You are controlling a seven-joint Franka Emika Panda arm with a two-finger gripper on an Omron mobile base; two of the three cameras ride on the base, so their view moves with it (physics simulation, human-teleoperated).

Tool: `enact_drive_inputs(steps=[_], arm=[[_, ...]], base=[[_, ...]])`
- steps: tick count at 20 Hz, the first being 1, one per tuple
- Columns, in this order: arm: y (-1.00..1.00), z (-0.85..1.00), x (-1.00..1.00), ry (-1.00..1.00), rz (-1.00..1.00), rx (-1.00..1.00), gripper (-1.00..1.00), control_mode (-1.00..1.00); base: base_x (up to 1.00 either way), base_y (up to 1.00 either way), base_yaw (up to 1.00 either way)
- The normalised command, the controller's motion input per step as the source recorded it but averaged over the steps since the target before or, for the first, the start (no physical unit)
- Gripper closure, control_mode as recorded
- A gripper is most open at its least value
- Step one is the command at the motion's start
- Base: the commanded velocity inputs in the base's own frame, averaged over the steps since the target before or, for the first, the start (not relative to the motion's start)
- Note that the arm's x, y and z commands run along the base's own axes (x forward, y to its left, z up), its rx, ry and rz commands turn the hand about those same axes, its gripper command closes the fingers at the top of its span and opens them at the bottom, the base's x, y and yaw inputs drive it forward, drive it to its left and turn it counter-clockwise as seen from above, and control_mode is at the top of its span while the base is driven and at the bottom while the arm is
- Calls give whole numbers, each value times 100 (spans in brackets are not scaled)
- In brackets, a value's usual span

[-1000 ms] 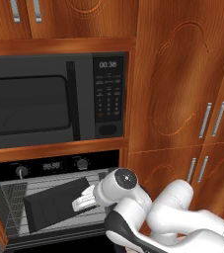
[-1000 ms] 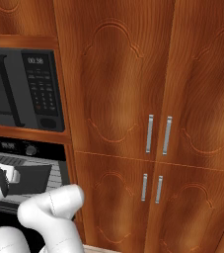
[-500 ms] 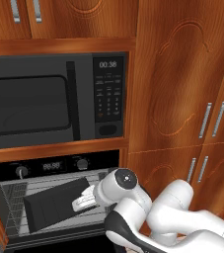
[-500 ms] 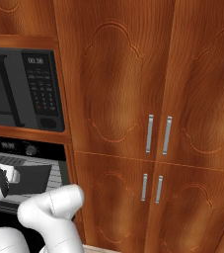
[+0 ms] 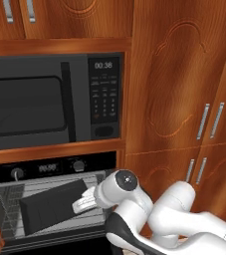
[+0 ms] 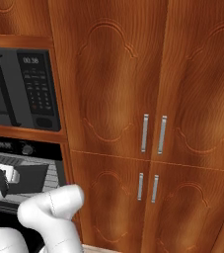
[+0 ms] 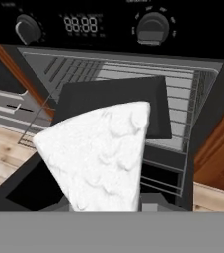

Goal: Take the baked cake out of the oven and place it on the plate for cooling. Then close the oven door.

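Your tool (image 5: pixel 82 203) sits at the mouth of the oven (image 5: pixel 50 172), and it is closed on the cake (image 7: pixel 97 155): in the hand view the white wedge stands right in front of the camera, its broad edge up and away from you toward the dark tray (image 7: pixel 111 106) on the wire rack (image 7: pixel 180 89). So the cake is already in your grip, held just above and in front of that tray, with the oven cavity straight ahead and the two knobs and the display above it.

What the coming move turns on is direction: the cake has to come back along the tool's own axis, out of the opening toward the base, before you swing it anywhere. The cavity walls stand close on both sides, so I judge a sideways move now would risk a knock.

You have no plate in sight from here, so I cannot tell you which way it lies. The oven door (image 7: pixel 22 190) lies open, low and toward you, under the cake
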Motion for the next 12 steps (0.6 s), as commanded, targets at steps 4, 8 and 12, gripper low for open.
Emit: enact_drive_inputs(steps=[4,8,12], arm=[[0,0,0,0,0,0,100,100],[0,0,0,0,0,0,100,100],[0,0,0,0,0,0,100,100]], base=[[-9,-76,0],[-29,-62,8],[-54,-30,53]])
